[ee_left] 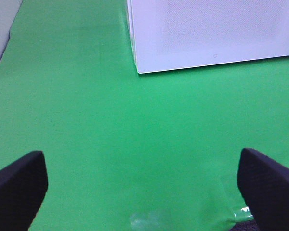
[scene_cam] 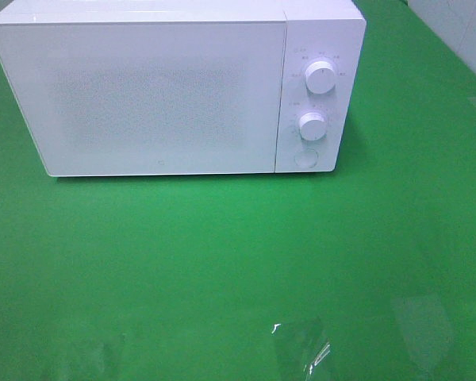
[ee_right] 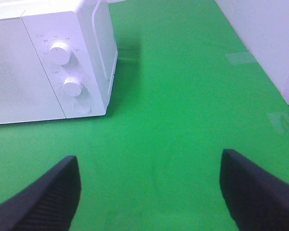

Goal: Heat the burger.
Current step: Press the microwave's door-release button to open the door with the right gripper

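The left pincer (ee_left: 143, 185) and the right pincer (ee_right: 151, 192) each stood jaws apart, empty, over the green desk (scene_cam: 222, 270), facing the shut white microwave (scene_cam: 143, 95).

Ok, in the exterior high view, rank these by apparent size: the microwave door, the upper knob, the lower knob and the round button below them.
1. microwave door, by far the largest.
2. upper knob and lower knob: they look alike, so no ranking between them.
3. round button, slightly smaller, a close call.
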Motion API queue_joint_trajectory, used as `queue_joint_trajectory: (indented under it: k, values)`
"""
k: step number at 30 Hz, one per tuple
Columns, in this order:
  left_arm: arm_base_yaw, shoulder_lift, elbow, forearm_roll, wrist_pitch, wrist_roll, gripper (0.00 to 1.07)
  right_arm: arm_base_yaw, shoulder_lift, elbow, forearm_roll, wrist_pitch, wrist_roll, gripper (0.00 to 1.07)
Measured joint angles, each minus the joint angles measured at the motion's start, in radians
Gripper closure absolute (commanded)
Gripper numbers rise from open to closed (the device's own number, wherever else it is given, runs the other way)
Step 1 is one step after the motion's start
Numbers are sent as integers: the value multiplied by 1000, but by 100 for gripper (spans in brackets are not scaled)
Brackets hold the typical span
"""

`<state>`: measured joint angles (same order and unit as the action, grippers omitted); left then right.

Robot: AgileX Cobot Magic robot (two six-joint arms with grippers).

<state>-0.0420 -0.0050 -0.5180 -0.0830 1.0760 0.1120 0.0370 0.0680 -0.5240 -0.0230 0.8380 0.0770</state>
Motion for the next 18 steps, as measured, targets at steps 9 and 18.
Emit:
queue_joint_trajectory:
  k: [9,18]
  values:
    - [0,0,0,0,0,0,7,0,151,42,0,-225,0,32]
    - [0,0,0,0,0,0,7,0,339,82,0,-495,0,32]
